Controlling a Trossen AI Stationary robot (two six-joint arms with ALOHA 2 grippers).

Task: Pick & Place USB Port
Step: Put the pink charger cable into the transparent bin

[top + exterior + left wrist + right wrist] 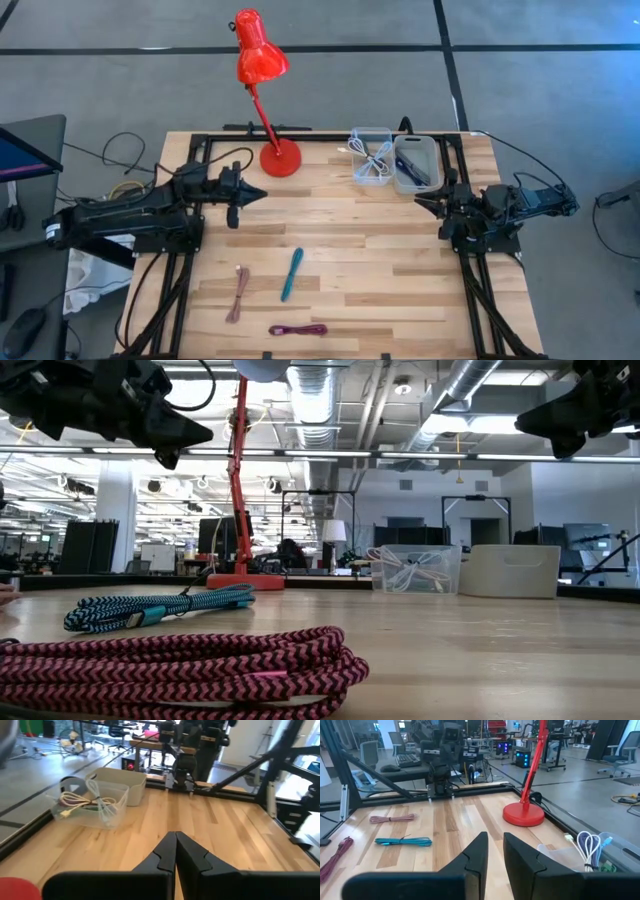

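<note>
Nearby, a red lamp (265,85) stands beside a clear bin and a grey one.

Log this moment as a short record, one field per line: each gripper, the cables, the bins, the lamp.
left gripper: shut, empty, raised above the table's left half
right gripper: fingers slightly apart, empty, raised near the bins
teal cable: coiled, lying on the table's front half
light pink cable: to the left of the teal one
dark pink cable: nearest the front edge
clear bin: holds a white cable
grey bin: touches the clear bin's right side
red desk lamp: stands at the back edge
</note>
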